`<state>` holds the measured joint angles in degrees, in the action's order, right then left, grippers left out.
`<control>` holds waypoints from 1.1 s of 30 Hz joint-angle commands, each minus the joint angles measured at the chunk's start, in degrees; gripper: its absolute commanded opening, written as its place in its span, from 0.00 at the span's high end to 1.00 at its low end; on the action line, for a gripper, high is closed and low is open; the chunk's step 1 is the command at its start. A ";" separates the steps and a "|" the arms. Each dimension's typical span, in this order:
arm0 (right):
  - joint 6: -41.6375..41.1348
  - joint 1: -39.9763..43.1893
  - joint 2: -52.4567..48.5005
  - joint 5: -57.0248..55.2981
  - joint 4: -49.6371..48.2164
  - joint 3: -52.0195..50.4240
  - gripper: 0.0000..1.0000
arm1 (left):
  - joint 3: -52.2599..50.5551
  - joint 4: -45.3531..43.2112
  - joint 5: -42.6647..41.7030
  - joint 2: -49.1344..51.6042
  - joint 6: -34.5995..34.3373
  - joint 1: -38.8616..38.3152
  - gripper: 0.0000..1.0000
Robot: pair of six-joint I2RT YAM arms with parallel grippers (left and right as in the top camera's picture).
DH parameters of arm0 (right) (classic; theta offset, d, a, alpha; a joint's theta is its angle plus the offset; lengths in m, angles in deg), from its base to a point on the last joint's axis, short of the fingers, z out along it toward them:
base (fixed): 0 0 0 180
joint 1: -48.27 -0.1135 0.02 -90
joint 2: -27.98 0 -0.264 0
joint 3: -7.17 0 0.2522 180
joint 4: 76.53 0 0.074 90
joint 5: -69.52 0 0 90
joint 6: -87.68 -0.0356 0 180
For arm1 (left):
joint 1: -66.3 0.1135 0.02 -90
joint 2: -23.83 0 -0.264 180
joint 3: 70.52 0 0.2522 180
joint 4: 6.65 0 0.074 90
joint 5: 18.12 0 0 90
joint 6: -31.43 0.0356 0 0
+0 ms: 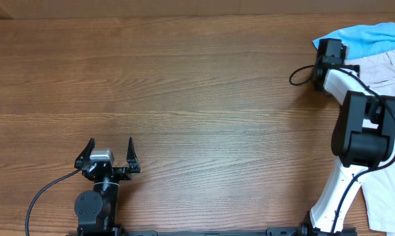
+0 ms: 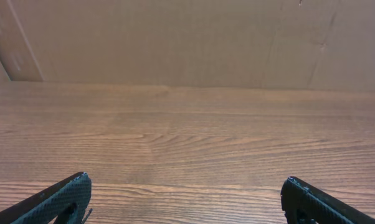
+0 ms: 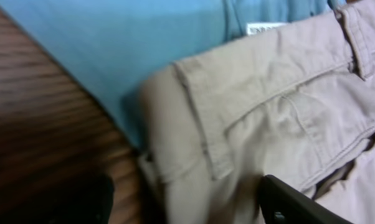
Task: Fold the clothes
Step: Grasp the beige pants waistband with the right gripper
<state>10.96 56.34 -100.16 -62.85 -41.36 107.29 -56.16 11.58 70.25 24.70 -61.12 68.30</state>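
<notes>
The beige shorts (image 1: 389,65) lie at the far right edge of the table, partly on a light blue shirt (image 1: 371,36). In the right wrist view the shorts (image 3: 281,93) show a waistband, a belt loop and a pocket slit, with a small white tag (image 3: 265,28) at the top. My right gripper (image 1: 330,49) is open, and its fingers (image 3: 187,202) straddle the shorts' left waistband edge. My left gripper (image 1: 110,152) is open and empty over bare wood near the front left, also shown in the left wrist view (image 2: 186,199).
The blue shirt (image 3: 131,43) lies under the shorts and spreads towards the table's far right corner. More light cloth (image 1: 384,196) lies at the front right beside the right arm's base. A cardboard wall (image 2: 187,37) stands behind the wooden table (image 1: 184,98).
</notes>
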 commanded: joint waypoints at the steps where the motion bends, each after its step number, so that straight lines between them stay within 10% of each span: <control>1: -1.29 -0.94 -0.90 -0.26 -0.61 1.16 0.26 | -0.28 -0.04 0.37 -0.61 1.29 0.33 0.00; 33: -1.79 2.10 -0.87 -1.44 -0.83 1.16 0.41 | -0.28 -0.04 0.37 -0.61 1.29 0.33 0.00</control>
<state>9.89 58.62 -100.26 -62.92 -41.75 107.29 -56.16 11.60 70.25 24.70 -61.12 68.30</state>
